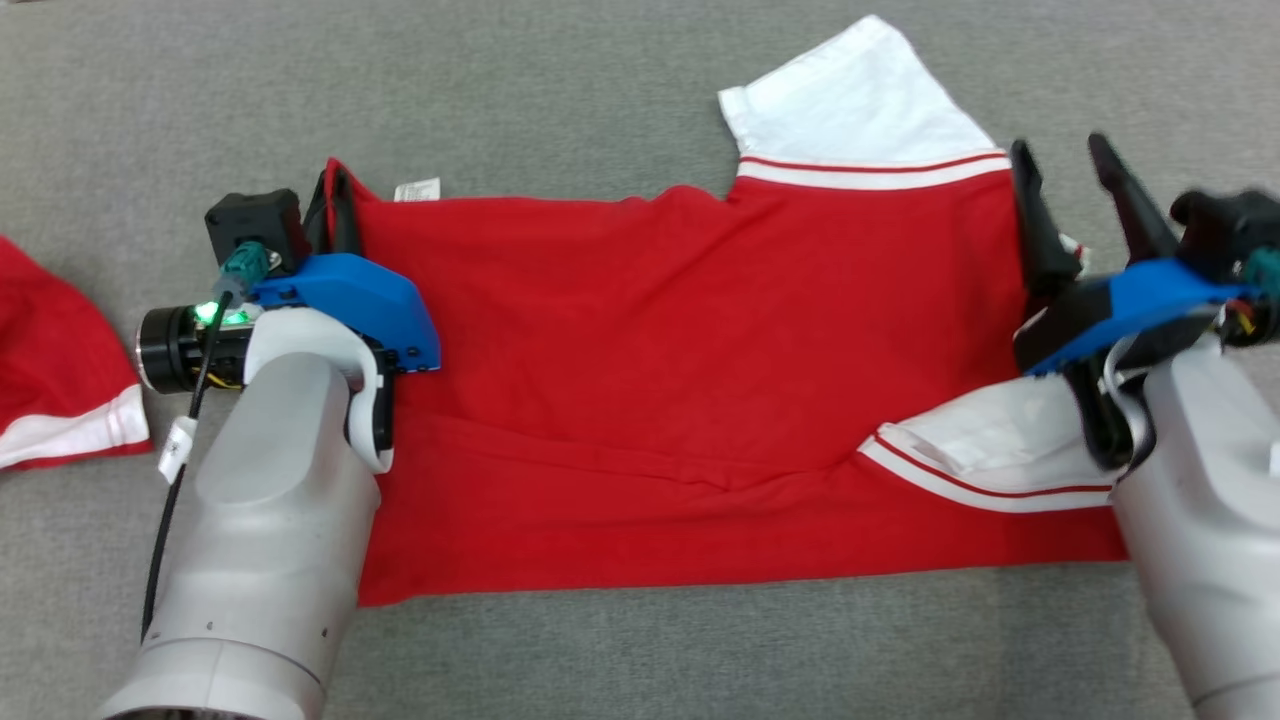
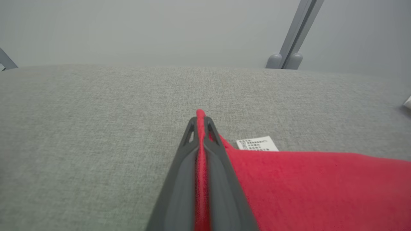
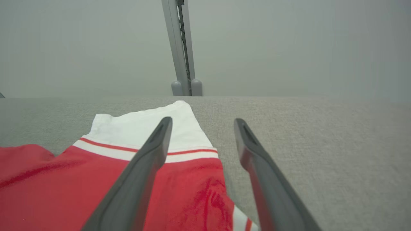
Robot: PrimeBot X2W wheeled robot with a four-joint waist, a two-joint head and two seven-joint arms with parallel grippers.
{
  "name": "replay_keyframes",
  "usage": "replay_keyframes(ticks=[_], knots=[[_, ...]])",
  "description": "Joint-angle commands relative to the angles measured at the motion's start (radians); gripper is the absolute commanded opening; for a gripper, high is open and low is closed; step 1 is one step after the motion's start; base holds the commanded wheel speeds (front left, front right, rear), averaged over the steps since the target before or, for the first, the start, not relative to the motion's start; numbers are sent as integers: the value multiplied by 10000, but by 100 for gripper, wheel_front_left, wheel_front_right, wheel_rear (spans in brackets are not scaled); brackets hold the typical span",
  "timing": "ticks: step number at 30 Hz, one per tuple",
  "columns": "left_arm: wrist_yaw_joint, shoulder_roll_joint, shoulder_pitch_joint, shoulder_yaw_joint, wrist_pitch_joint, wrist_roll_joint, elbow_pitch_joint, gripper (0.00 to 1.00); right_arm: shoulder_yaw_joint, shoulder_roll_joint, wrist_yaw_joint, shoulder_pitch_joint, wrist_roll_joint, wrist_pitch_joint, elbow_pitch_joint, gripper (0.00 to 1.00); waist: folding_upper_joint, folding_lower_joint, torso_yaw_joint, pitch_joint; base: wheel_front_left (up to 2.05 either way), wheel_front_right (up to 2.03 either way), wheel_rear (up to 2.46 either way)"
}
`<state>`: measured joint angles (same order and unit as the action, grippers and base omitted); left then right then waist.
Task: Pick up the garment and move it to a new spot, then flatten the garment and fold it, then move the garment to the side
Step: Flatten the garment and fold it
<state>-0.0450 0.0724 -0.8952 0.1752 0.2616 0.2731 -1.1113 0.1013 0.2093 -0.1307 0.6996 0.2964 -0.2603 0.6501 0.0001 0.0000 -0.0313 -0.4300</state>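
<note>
My left gripper clamps the garment's far left corner; right gripper, spread apart, straddles its far right edge. Folding step, I judge: right closes next.

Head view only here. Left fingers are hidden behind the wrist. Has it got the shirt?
Observer: Yes. Left wrist view shows the left gripper shut on a red fold of the shirt.
Operator: Right side lined up?
Observer: Right wrist view shows the right gripper open, one finger over the red cloth, the other over the gray table.
Operator: Anything behind the table?
Observer: A gray post stands at its far edge.
</note>
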Motion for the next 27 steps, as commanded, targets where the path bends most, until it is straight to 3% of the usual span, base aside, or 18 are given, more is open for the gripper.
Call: replay_keyframes(ticks=[1,6,9,19,27], knots=[[-106,-57,246,-10,40,42,417,0,156,242,-1,763,79,145,634,100,-1,0,338,-227,0,0,0],[-84,-208,513,294,43,238,1268,0,646,740,-1,2408,22,831,2095,100,-1,0,985,-597,0,0,0],[22,-214,606,1021,44,909,1800,0,1000,1090,-1,3238,-124,1140,2764,100,-1,0,1422,-845,0,0,0],[-924,-221,496,3858,44,3111,3377,0,1531,1986,-1,5085,-584,2257,4871,100,-1,0,2655,-1438,0,0,0],[-1460,-218,317,5088,37,4079,3982,0,1729,2251,-2,5488,-978,2803,5852,100,-1,0,3146,-1554,0,0,0]])
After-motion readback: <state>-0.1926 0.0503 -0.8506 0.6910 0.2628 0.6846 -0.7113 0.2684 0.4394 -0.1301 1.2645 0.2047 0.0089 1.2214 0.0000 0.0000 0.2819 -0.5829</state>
